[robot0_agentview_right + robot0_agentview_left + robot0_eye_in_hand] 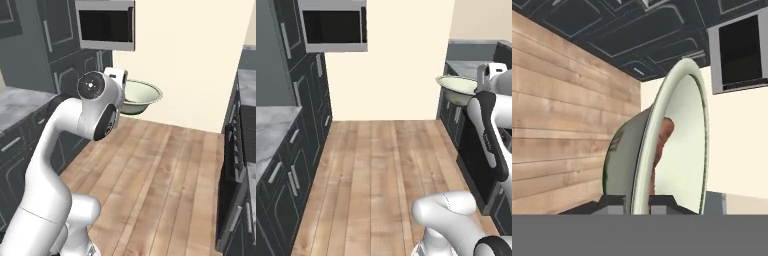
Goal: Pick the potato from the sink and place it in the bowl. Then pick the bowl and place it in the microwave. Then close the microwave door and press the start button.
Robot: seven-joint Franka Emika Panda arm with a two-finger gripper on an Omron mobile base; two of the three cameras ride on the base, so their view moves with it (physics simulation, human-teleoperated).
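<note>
The pale cream bowl hangs in the air over the wooden floor, held by its rim. My gripper is shut on that rim, one fingertip outside the wall and one inside. In the hand view the orange-brown potato lies inside the bowl. From the right base view the bowl juts out beyond my wrist. The microwave sits high in the dark cabinets with its door shut and the door's window dark.
Dark cabinets with a grey counter line the left side. Another dark counter run stands at the right. A cream wall closes the far end. Wooden floor runs down the middle.
</note>
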